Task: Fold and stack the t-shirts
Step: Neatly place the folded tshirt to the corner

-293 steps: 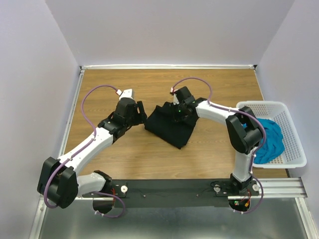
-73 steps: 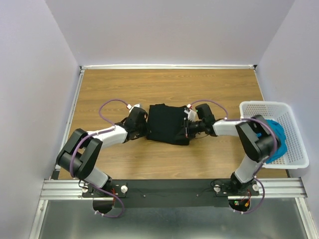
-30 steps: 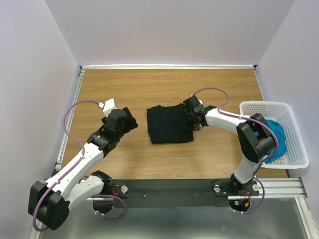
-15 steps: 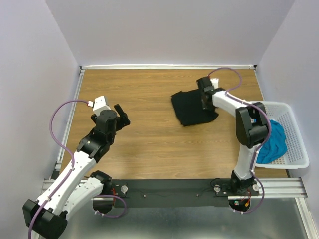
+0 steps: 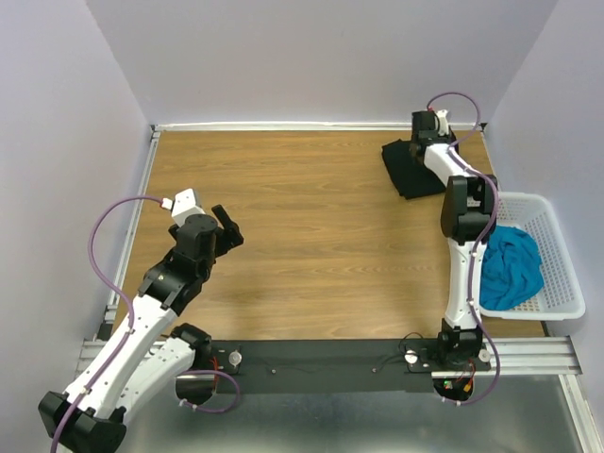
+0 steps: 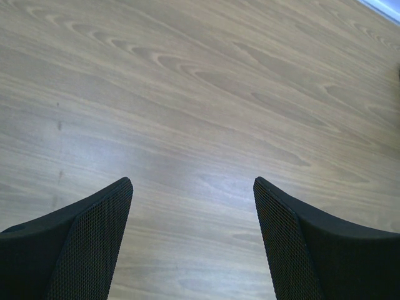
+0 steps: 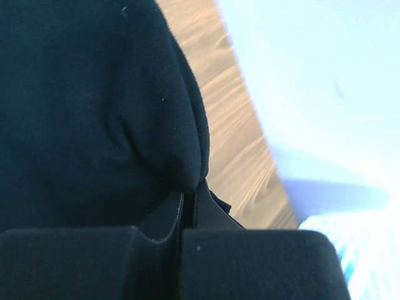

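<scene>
The folded black t-shirt point(image 5: 406, 168) lies on the wooden table at the far right corner. My right gripper point(image 5: 424, 151) is shut on its edge. In the right wrist view the black t-shirt point(image 7: 87, 119) fills the left side, and a fold of it is pinched in my right gripper point(image 7: 188, 199). The teal-blue t-shirt point(image 5: 511, 266) sits crumpled in the white basket point(image 5: 559, 283). Well apart from both shirts, my left gripper point(image 5: 225, 226) hangs open over the left half of the table. In its wrist view the left gripper point(image 6: 192, 194) shows only bare wood between its fingers point(image 6: 94, 244).
The white lattice basket stands at the table's right edge, beside the right arm's upper link point(image 5: 464, 226). The lilac back wall point(image 5: 321, 66) and right wall close in on the black shirt's corner. A metal rail point(image 5: 321, 359) runs along the near edge.
The right gripper has shut on the black shirt and dragged it from the table's middle to the far right corner. The left arm has drawn back to the left and stays open.
</scene>
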Action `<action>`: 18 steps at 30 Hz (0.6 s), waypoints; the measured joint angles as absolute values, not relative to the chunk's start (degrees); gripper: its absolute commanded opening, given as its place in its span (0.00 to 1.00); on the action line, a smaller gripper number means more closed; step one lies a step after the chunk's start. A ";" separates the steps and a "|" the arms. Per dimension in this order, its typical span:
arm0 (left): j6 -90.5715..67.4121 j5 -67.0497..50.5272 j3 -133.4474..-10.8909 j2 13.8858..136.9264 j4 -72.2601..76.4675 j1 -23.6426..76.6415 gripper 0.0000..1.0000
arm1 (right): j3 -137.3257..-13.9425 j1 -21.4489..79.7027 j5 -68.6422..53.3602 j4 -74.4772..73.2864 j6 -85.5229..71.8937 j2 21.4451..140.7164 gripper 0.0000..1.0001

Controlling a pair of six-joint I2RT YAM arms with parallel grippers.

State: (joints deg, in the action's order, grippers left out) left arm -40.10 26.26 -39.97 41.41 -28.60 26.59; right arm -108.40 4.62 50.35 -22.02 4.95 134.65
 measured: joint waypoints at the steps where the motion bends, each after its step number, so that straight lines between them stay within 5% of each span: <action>1: -40.86 25.58 -39.97 40.99 -29.50 26.59 0.86 | -110.26 3.75 50.61 -21.80 6.11 135.96 0.00; 16: -43.27 23.44 -43.40 41.01 -33.56 26.59 0.86 | -128.27 -6.17 53.84 -17.45 13.54 147.39 0.01; 18: -43.38 23.44 -43.40 41.10 -33.58 26.59 0.86 | -128.46 -6.92 54.48 -17.12 13.56 147.98 0.11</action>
State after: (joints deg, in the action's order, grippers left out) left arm -43.38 23.44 -43.40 41.10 -33.58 26.59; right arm -128.46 -6.92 54.48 -17.12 13.56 147.98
